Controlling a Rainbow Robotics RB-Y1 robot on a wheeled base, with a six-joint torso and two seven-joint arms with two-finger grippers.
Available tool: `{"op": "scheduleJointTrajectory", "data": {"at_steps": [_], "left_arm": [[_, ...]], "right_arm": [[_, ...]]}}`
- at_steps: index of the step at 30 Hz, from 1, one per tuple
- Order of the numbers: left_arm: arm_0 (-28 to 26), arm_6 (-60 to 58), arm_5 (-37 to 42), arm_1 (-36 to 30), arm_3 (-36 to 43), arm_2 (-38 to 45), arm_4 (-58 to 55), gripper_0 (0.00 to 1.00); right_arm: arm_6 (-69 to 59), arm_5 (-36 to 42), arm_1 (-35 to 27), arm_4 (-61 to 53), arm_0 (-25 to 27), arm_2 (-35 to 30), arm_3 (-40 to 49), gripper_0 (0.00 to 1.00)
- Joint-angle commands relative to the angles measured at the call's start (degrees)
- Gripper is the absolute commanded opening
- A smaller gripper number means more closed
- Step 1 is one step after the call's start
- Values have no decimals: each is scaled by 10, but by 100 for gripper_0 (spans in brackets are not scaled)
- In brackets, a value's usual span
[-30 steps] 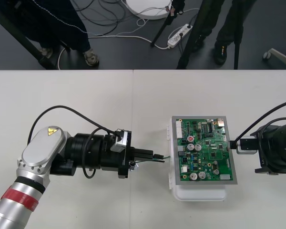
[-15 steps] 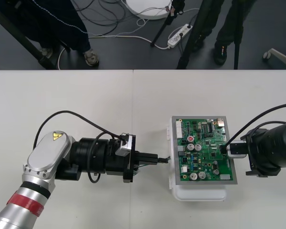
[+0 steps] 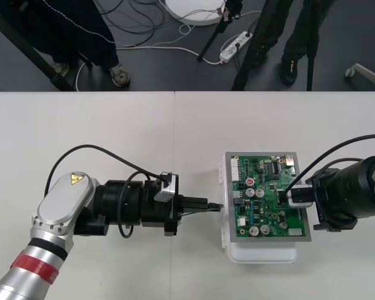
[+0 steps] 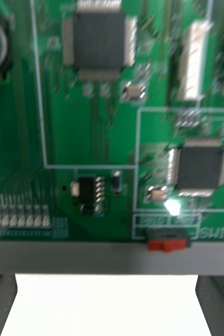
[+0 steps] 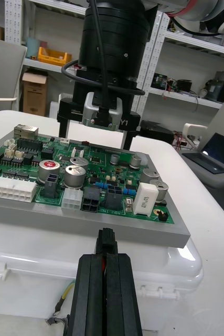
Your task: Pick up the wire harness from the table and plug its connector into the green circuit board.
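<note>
L fingers (image 3: 197, 202) clamp plug (image 5: 107, 244) beside board (image 3: 270, 201) edge.

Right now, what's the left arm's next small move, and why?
Probably ease the left gripper forward: it is shut on the harness plug, just short of the green board's left edge; the right gripper stands open at the right edge.

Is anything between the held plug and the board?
Nothing visible: the left gripper, shut on the plug, has it right at the green circuit board's near edge. The right gripper stands open at the opposite edge.
</note>
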State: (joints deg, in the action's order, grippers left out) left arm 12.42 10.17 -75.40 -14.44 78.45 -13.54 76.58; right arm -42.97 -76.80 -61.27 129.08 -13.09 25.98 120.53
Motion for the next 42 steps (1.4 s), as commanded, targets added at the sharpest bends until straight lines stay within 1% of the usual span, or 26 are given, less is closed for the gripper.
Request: {"op": "scheduleJointTrajectory", "data": {"at_steps": [1, 7, 12, 25, 37, 42], "left_arm": [[6, 38, 34, 18, 6, -10, 1, 0], [8, 37, 46, 27, 6, -15, 0, 0], [8, 37, 56, 31, 5, -23, 0, 0], [11, 35, 78, 39, 5, -39, -2, 0], [16, 35, 83, 39, 6, -49, -11, 0], [15, 35, 83, 28, 6, -52, -15, 0]], "right_arm": [[-37, -5, 7, -1, -23, 5, 1, 100], [-38, -5, 10, -9, -29, 6, 1, 100], [-38, -20, 16, -13, -37, 6, 1, 100], [-39, -25, 33, -16, -37, 5, 1, 100], [-37, -25, 33, -19, -37, 6, 3, 100], [-36, -25, 36, -20, -38, 5, 5, 100]]}}
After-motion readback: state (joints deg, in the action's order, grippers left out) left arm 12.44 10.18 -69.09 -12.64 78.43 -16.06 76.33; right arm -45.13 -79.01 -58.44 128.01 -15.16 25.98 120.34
